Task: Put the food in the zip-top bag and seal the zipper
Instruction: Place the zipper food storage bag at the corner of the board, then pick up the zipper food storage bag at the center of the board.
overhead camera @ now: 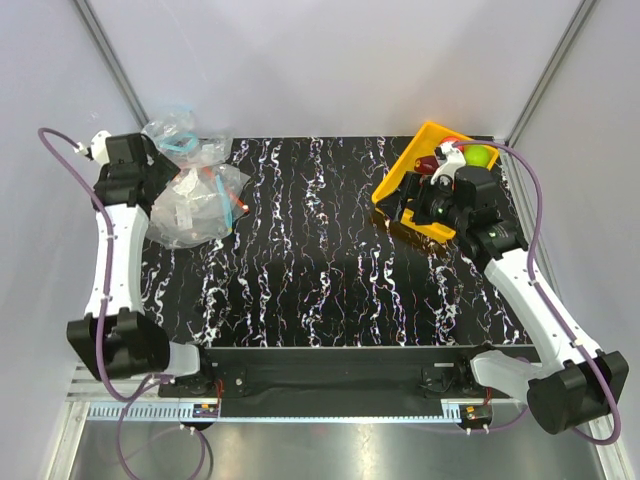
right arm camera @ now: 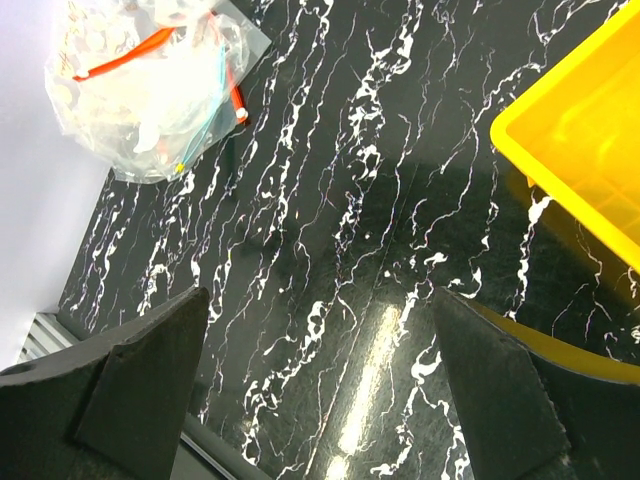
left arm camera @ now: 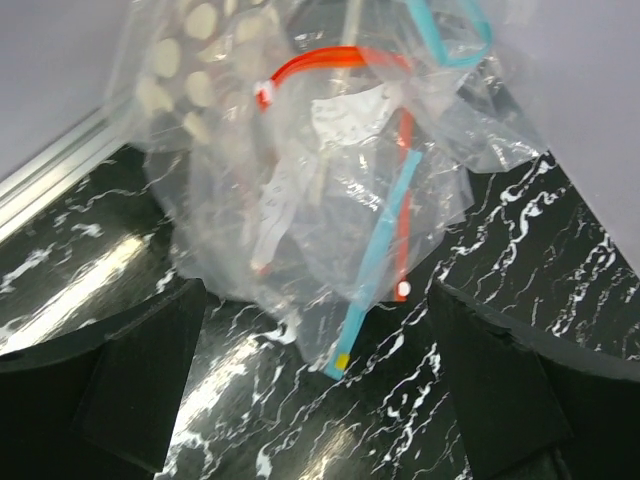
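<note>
1. The left tool [left arm camera: 320, 400] gapes wide and empty, high over the black surface [overhead camera: 320, 260], facing a heap of clear bags [overhead camera: 195, 200]. The right tool [right arm camera: 320, 390] is wide and empty too, at the yellow tray [overhead camera: 400, 178].
2. The zip-top bag [left arm camera: 430, 170] lies in that heap, with its teal zipper [left arm camera: 385, 235] showing.
3. The green fruit [overhead camera: 480, 156], red fruit [overhead camera: 446, 151] and maroon fruit [overhead camera: 424, 163] sit in the tray.

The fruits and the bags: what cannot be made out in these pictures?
- Top view: the right arm covers much of the yellow tray; the fruits show only partly.
- Right wrist view: the tray is cut off by the edge; no fruit visible.
- Left wrist view: the bags overlap, blurred; which one bears the teal strip is unclear.
</note>
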Motion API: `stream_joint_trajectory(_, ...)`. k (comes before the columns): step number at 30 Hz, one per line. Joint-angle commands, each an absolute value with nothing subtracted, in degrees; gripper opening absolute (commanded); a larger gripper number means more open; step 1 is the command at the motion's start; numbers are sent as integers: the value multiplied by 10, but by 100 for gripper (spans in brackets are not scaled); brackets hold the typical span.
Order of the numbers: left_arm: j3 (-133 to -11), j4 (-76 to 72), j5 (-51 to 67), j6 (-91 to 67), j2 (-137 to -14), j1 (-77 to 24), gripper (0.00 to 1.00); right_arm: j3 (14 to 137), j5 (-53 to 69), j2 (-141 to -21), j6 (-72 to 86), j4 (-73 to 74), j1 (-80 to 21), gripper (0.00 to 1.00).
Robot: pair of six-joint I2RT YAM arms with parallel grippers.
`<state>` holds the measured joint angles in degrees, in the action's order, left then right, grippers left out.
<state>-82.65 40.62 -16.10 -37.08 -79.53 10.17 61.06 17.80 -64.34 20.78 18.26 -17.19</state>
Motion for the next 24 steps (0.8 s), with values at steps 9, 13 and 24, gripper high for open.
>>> stream_joint_trajectory(9, -799, 398, -207, -354, -890, 107, 90, 601, 200, -645, 212, 152, -170, 100)
stream_joint_trajectory(13, -824, 402, -231, -359, -966, 107, 71, 594, 200, -643, 214, 148, -170, 100)
stream_joint_trajectory(24, -802, 415, -351, -399, -908, 117, 8, 591, 201, -644, 216, 156, -170, 100)
